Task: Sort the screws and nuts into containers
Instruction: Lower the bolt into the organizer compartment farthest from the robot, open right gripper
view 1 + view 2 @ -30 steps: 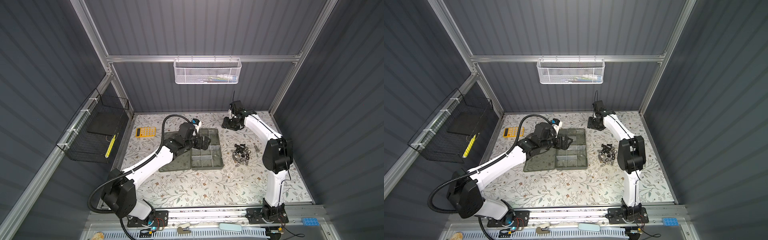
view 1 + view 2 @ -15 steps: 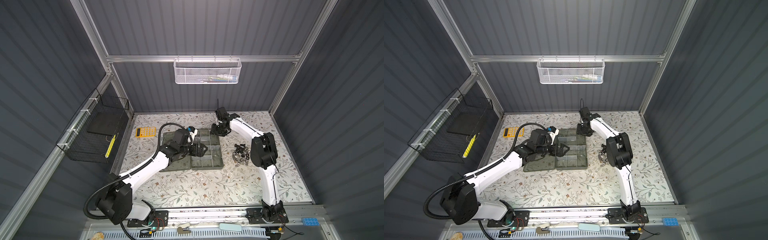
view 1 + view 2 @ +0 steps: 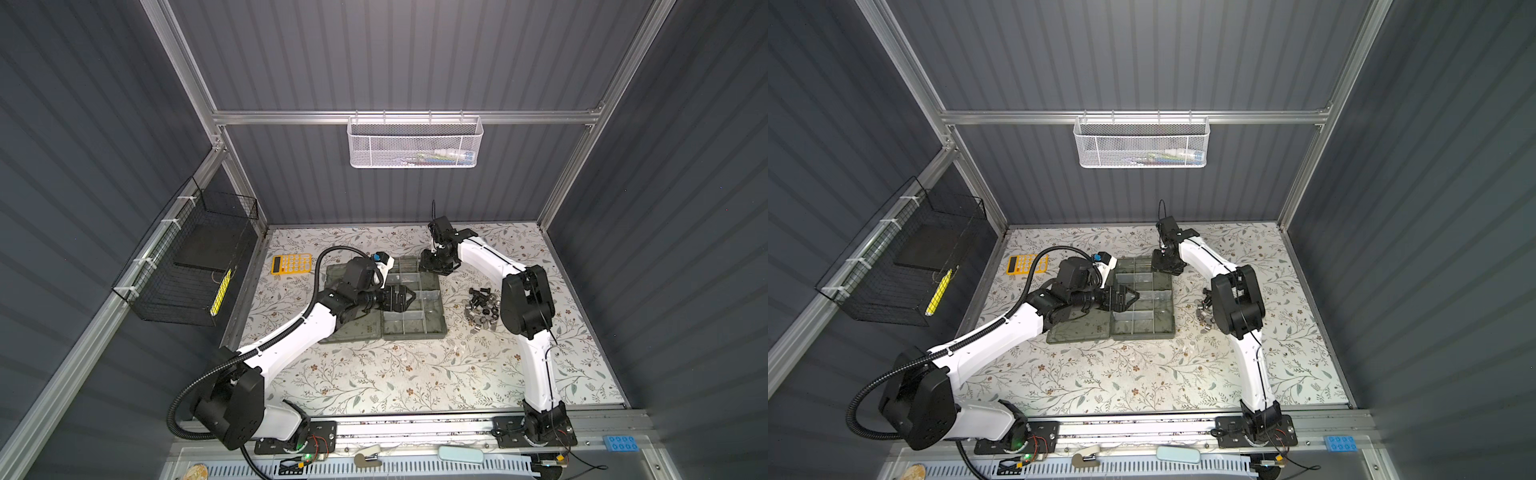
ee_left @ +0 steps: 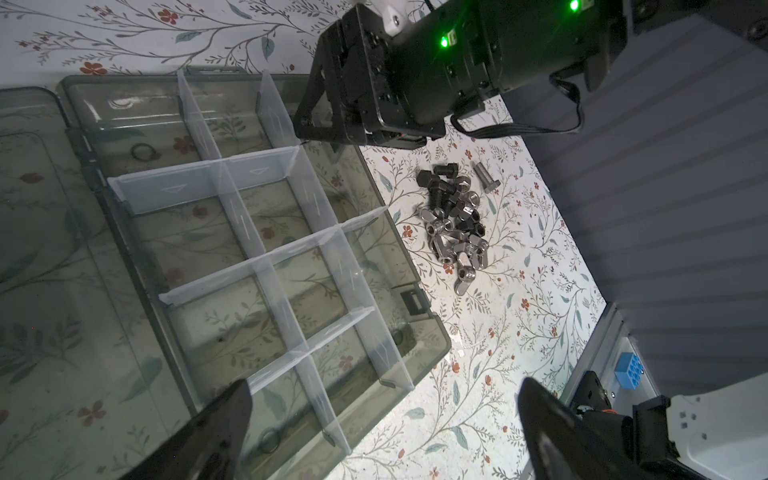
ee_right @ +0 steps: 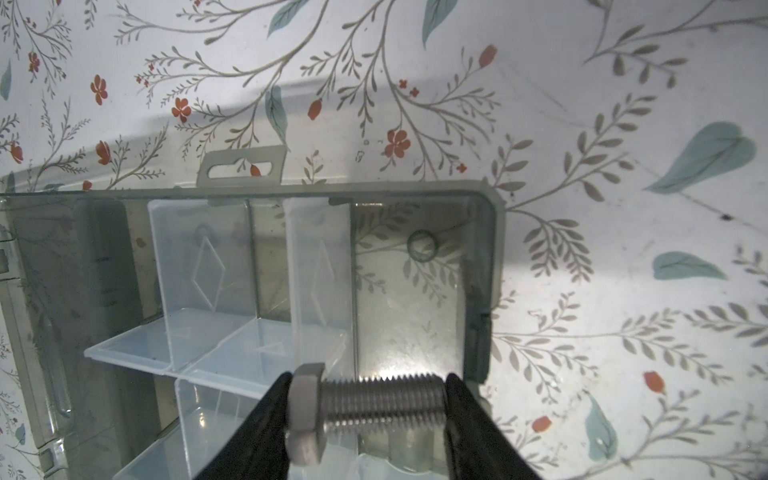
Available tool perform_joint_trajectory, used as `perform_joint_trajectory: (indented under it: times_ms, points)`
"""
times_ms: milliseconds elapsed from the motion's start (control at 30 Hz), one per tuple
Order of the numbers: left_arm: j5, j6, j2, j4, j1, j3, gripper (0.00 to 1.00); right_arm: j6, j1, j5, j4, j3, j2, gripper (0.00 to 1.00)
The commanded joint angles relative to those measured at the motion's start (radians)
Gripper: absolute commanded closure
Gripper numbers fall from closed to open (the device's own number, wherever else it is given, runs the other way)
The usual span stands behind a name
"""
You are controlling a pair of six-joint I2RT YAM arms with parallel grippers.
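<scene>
My right gripper (image 5: pixel 368 405) is shut on a silver screw (image 5: pixel 386 399), pinched end to end, head against one finger and shaft tip against the other. It hangs over the far right corner cell (image 5: pixel 407 291) of the grey-green organizer (image 3: pixel 415 333), whose containers are split by clear dividers. In both top views the right gripper (image 3: pixel 432 266) (image 3: pixel 1163 266) sits at that far corner. My left gripper (image 3: pixel 411 297) (image 4: pixel 384 388) stands open, nothing between its fingers, over the organizer's left middle. A pile of black and silver screws and nuts (image 3: pixel 482 309) (image 4: pixel 455 220) lies on the mat right of the case.
The case's flat lid (image 3: pixel 353 328) lies open to the left, partly under the left arm. A yellow calculator (image 3: pixel 291 263) sits at the far left. A black wire basket (image 3: pixel 195 266) hangs on the left wall, a white mesh basket (image 3: pixel 415 143) on the back rail. The right arm's elbow (image 3: pixel 1237 303) hides part of the pile.
My right gripper has swung left and nearer from the back of the table to the organizer's far right corner, carrying the screw. The left gripper has shifted slightly over the case.
</scene>
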Motion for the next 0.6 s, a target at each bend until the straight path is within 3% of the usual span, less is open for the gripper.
perform_joint_trajectory:
  times_ms: [0, 567]
  points:
    - [0.032, -0.010, 0.018, -0.018, 0.008, 0.017, 0.00, -0.001, 0.001, 0.000, -0.013, 0.015, -0.007, 0.40]
    - [0.067, -0.026, -0.023, -0.009, 0.007, 0.009, 0.00, -0.022, 0.001, 0.024, -0.039, 0.016, -0.118, 0.07]
